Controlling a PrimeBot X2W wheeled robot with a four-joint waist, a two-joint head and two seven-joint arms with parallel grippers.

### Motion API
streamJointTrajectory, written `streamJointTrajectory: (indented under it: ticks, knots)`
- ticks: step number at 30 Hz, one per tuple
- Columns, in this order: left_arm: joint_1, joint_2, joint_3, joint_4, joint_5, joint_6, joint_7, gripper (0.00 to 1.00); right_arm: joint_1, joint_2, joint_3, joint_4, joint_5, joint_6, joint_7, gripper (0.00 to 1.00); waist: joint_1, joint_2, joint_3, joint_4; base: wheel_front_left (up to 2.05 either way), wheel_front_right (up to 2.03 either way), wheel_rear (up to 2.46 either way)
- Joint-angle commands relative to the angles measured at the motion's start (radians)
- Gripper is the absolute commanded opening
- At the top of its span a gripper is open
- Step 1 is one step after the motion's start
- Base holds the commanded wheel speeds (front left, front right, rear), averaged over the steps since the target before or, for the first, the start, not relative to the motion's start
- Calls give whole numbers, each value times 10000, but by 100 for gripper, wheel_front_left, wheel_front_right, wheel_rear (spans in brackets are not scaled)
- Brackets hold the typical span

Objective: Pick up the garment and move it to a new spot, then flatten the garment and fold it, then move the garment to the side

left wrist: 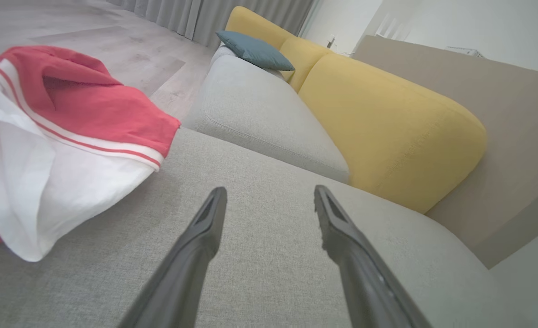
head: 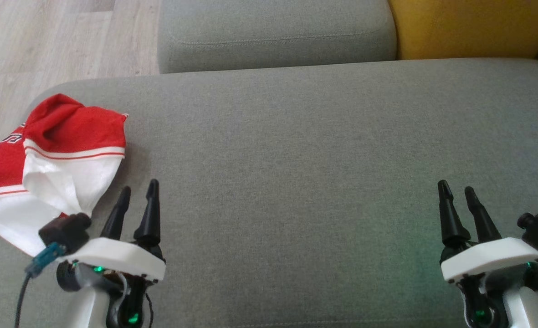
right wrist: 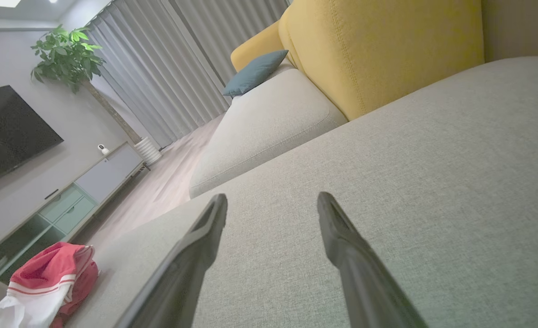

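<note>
Two grippers are seen above the grey sofa seat [head: 296,150], and nothing is held by either. The left gripper [head: 139,186] is shown with its jaws spread and empty, just beside the lower right edge of the garment [head: 54,159] and, as far as can be told from the left wrist view, not touching it. The right gripper [head: 455,186] is likewise spread and empty, well apart from the cloth at the far right of the seat. The garment, red with white panels and thin stripes, is found crumpled in a heap at the left edge of the seat, near its corner, with the wooden floor [head: 45,41] beyond it.

The first step is judged to be in hand: the garment has not yet been picked up, and none of the moving, flattening or folding is done. For the next move, the left gripper would need to be swung to the left and lowered onto a raised fold of the heap, then closed on enough cloth that the bundle is lifted whole. A spot towards the open middle of the seat is suggested, where both grippers can be brought to bear for the flattening
</note>
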Motion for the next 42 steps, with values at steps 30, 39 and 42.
streamJointTrajectory:
  ticks: [30, 39, 42]
  knots:
    - [-650, 323, -251, 126, 3468, 594, -1015, 100, -223, 76, 95, -506, -3742, 37, -637, 100, 0, -1, 31, 134, 0, 0, 0]
    - [-663, 346, -306, 239, 4411, 759, -1283, 100, -117, 186, 68, -493, -4682, 40, -819, 100, 0, -1, 35, 170, 0, 0, 0]
    - [-666, 309, -257, 260, 4553, 791, -1353, 100, -94, 216, 80, -470, -4894, 40, -877, 100, 0, -1, 40, 187, 0, 0, 0]
